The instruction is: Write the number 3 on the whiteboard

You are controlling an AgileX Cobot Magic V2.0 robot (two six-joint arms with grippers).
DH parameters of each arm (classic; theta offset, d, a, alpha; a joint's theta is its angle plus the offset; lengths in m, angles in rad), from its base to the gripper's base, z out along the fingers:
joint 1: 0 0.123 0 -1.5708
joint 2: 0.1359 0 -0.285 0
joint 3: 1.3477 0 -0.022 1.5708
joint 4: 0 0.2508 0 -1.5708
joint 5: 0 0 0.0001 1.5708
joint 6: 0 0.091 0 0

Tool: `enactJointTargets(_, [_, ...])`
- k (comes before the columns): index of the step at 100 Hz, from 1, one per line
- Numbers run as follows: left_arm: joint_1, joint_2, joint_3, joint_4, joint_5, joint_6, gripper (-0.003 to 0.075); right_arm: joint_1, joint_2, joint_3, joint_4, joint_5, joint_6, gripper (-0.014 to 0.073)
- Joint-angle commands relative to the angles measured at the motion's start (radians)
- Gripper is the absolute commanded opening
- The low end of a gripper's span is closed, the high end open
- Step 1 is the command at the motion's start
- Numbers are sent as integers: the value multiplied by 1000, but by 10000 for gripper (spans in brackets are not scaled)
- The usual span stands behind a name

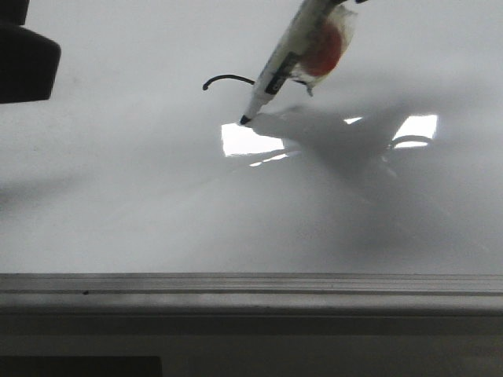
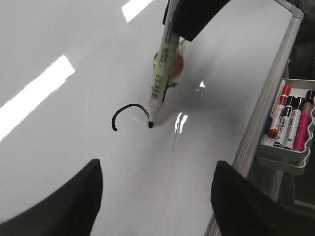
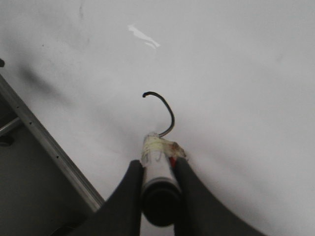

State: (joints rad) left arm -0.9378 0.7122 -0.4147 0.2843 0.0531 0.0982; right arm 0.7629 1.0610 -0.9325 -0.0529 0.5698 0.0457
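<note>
The marker [image 3: 158,172] is clamped tilted in the right gripper [image 3: 156,169] so its tip meets the whiteboard [image 1: 118,196], with only the number 3 [image 2: 129,114]'s top curve drawn, while the left gripper [image 2: 155,189] is held open, empty, aside.

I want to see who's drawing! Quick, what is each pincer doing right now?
Left pincer: open, holding nothing.
Right pincer: closed on the marker, tip on the whiteboard.
</note>
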Motion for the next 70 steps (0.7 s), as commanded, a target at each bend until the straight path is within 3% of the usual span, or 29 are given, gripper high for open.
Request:
enactJointTargets(1, [-3, -5, -28, -13, -61, -10, 438, -3, 2, -13, -30, -37, -4, -64])
enactJointTargets(23, [-3, -5, -28, -13, -61, -10, 438, -1, -41, -3, -11, 80, -4, -64])
enactJointTargets(53, [-3, 4, -28, -13, -65, -10, 438, 80, 79, 3, 9, -97, -2, -64])
enactJointTargets(70, [-35, 120, -28, -102, -188, -13, 438, 123, 55, -12, 24, -155, -2, -64])
